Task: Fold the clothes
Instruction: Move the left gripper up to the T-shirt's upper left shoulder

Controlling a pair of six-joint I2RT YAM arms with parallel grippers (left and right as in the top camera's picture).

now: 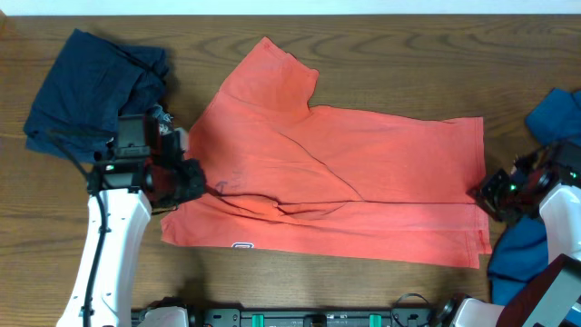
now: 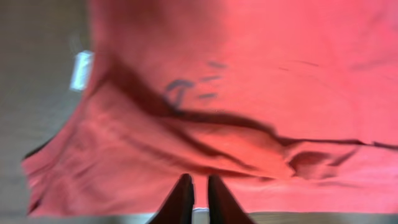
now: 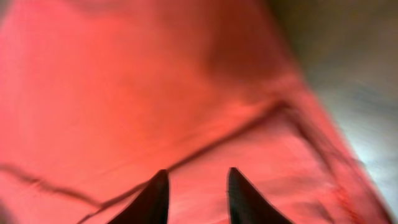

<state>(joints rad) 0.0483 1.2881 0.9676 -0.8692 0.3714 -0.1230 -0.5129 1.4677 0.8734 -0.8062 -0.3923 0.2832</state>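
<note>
An orange-red shirt (image 1: 363,163) lies spread on the wooden table, with a dark crease running across its lower part. My left gripper (image 1: 200,186) is at the shirt's left edge. In the left wrist view its fingers (image 2: 199,182) are almost together, well above the shirt (image 2: 280,62), and I see no cloth bunched between them. My right gripper (image 1: 486,193) is at the shirt's right edge. In the right wrist view its fingers (image 3: 198,177) are apart over flat cloth (image 3: 124,81) and hold nothing.
A dark blue garment pile (image 1: 91,82) lies at the back left. Blue clothing (image 1: 556,113) sits at the right edge, with more of it (image 1: 517,263) under the right arm. A small white label (image 1: 242,245) is near the shirt's front edge and also shows in the left wrist view (image 2: 81,70).
</note>
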